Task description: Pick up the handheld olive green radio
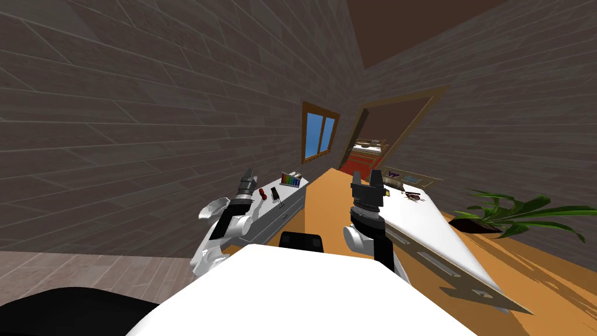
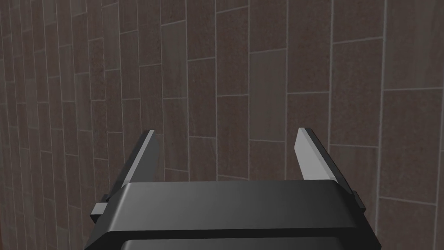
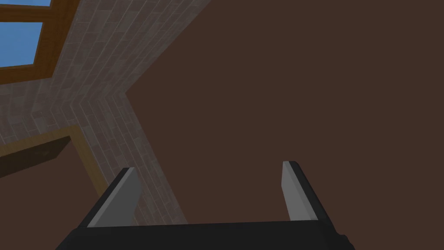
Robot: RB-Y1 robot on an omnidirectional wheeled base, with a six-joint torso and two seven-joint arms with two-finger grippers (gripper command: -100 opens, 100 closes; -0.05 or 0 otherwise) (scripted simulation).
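while left end effector (image 2: pixel 225 134) and right end effector (image 3: pixel 208 167) are gaping empty, i am facing the approach step.
possible radio (image 1: pixel 274 194) at 11 o'clock on the tabletop (image 1: pixel 290 193) is needing closer reach.

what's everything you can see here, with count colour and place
drawer unit: 1, white, along left wall
red item: 1, red, on that unit
dark item: 1, dark, beside the red one; maybe the radio, too small to tell
striped item: 1, rainbow, unit's far end
long cabinet: 1, white, right side
plant: 1, green, floor past the cabinet
window: 1, brown frame, left wall
doorway: 1, brown frame, beside window
left gripper: 1, grey, open, above drawer unit
right gripper: 1, grey, open, by long cabinet
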